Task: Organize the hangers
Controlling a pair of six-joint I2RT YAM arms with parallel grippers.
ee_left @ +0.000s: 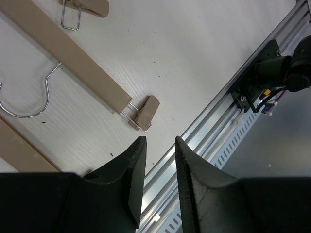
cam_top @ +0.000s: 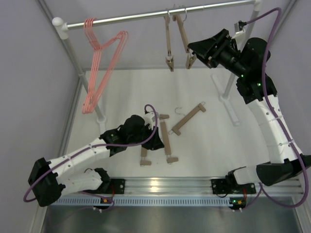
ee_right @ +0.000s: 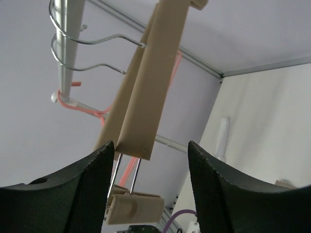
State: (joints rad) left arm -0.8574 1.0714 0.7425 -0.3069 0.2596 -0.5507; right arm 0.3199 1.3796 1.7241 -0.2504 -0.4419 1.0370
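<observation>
We see the right arm reaching up and back to the rail. Its jaws stand open, with the lower end of the hung wooden hangers showing between them, apparently untouched. The left arm stretches low over the surface, its jaws a narrow gap apart and empty, just above the flat wooden hangers. The pink hangers hang at the rail's left end.
</observation>
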